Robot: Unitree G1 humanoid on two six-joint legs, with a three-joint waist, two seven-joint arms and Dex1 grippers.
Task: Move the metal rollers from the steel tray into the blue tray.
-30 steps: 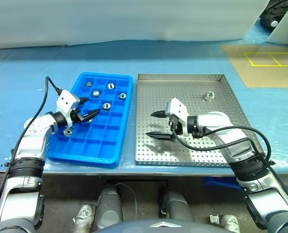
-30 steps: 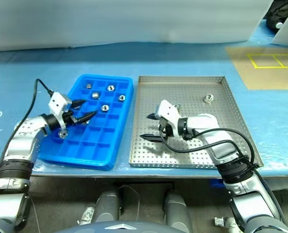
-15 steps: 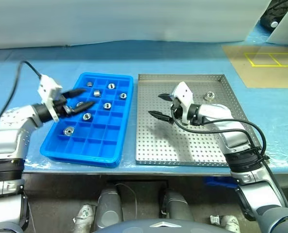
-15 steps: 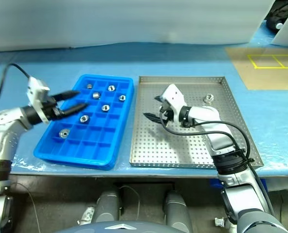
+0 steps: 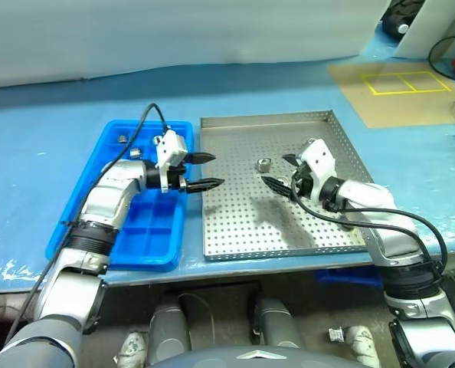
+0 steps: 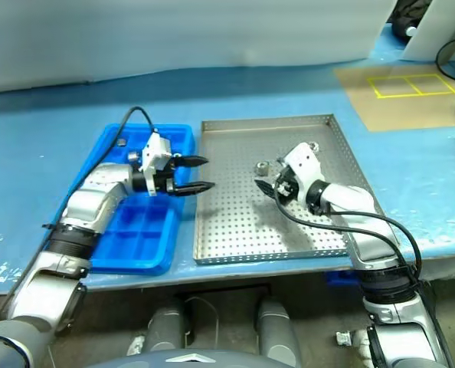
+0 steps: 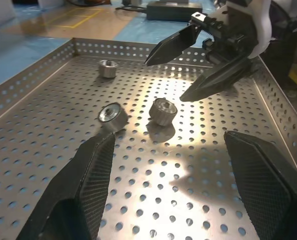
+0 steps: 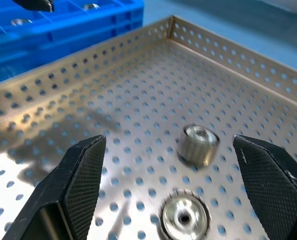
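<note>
On a blue-covered counter (image 5: 44, 146), both arms reach over the steel tray (image 5: 235, 238), jaws wide and empty, flanking its last rollers (image 7: 163, 110); others sit in the blue tray (image 5: 147, 253), left.

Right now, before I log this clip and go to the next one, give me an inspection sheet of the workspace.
Surface: table under pale blue covering; a tan mat with yellow lines at the far right.
Job's things: steel tray beside the blue tray, the blue one on the robot's left. Left wrist view shows three metal rollers loose on the perforated floor. At least one roller sits in a far compartment of the blue tray.
Clutter: a dark box-like device, an orange-brown object and black cables at the table's far right.
Grippers: left gripper open, empty, reaching over the steel tray's near-left edge; right gripper open, empty, close to the rollers.
Cables: black cable looping over the left wrist; another along the right forearm.
Surroundings: pale sheet behind the table.
</note>
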